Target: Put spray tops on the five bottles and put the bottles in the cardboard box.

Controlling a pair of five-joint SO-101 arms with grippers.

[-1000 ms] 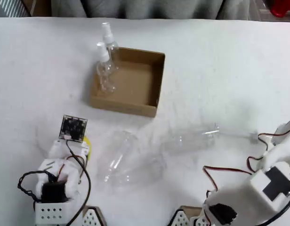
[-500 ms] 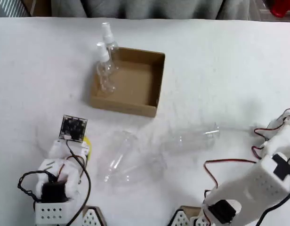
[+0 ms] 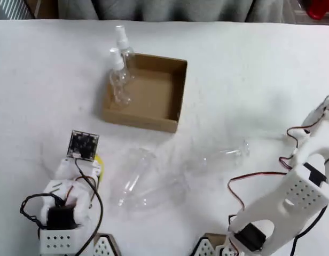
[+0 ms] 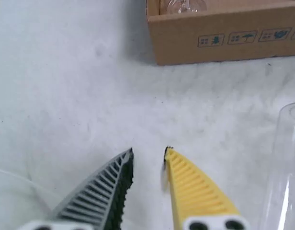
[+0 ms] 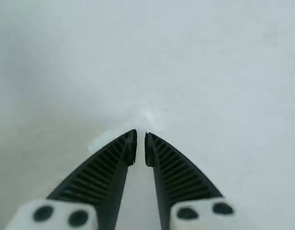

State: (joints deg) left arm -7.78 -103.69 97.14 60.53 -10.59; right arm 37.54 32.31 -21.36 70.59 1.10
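Clear plastic makes this step awkward. The uncapped bottle [image 3: 222,157] is laid on its side on the white table [image 3: 250,69], between the cardboard box [image 3: 148,114] and the right arm, apart from the box. Its long axis is run roughly across the table, slightly tilted, and its neck is pointed toward the right arm. A second clear bottle [image 3: 133,178] is laid on a diagonal nearer the left arm; which end is its neck cannot be told. Two capped bottles [image 3: 120,69] are stood at the box's left wall.

The right gripper [image 5: 140,139] is held low over bare table, its jaws drawn almost together with nothing seen between them. A small pale shape just beyond the tips is too faint to be named. The left gripper [image 4: 148,152] is faced toward the box's near wall, its jaws a little apart and empty.

A spray top is probably being sought. The jaws would need to be parted first and the top gripped by its head. Its tube should then be lined up with the bottle's long axis and fed in from the neck end — with the bottle steadied by the other gripper, since it is likely to roll.
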